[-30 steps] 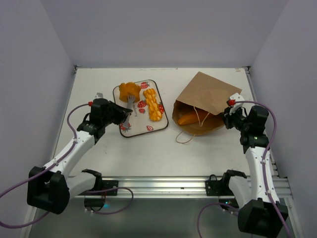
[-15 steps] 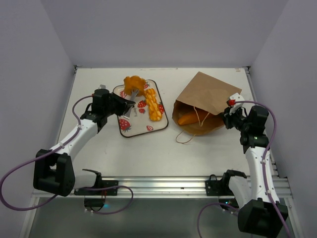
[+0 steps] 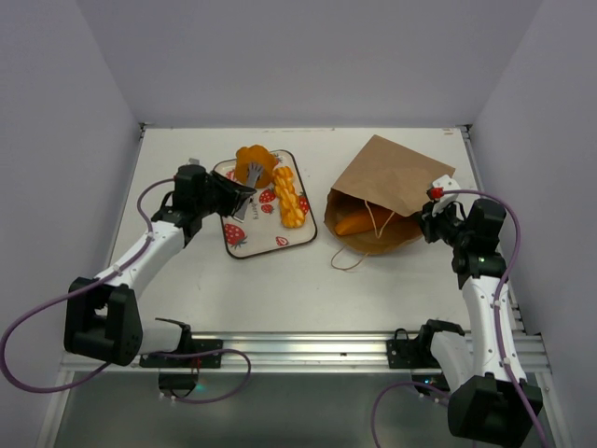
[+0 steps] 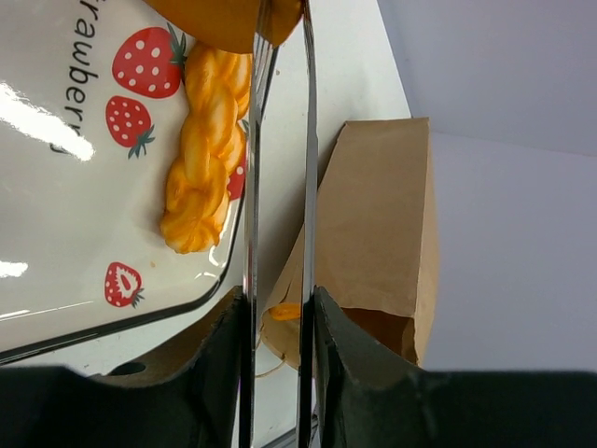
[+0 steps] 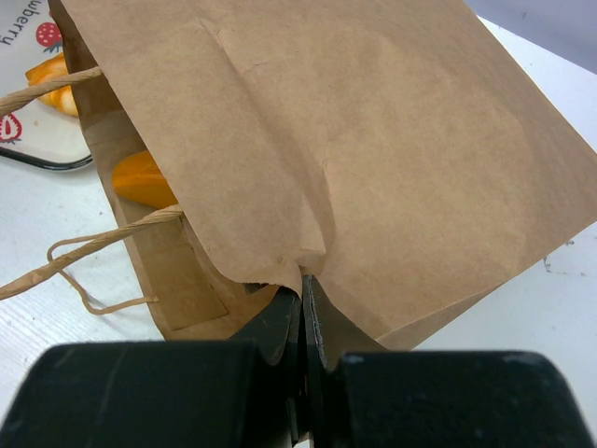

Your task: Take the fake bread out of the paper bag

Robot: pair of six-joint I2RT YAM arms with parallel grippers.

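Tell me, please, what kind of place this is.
Likely a robot lab bench: a white table boxed by plain walls, two arms bolted to a rail, toy bread on a tray.

three breads [image 3: 290,198], one in bag [image 3: 396,177], two on tray [image 3: 270,241]

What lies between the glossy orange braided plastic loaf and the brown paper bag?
Top view: between loaf and bag, only the white strawberry tray's dark rim and bare white tabletop.
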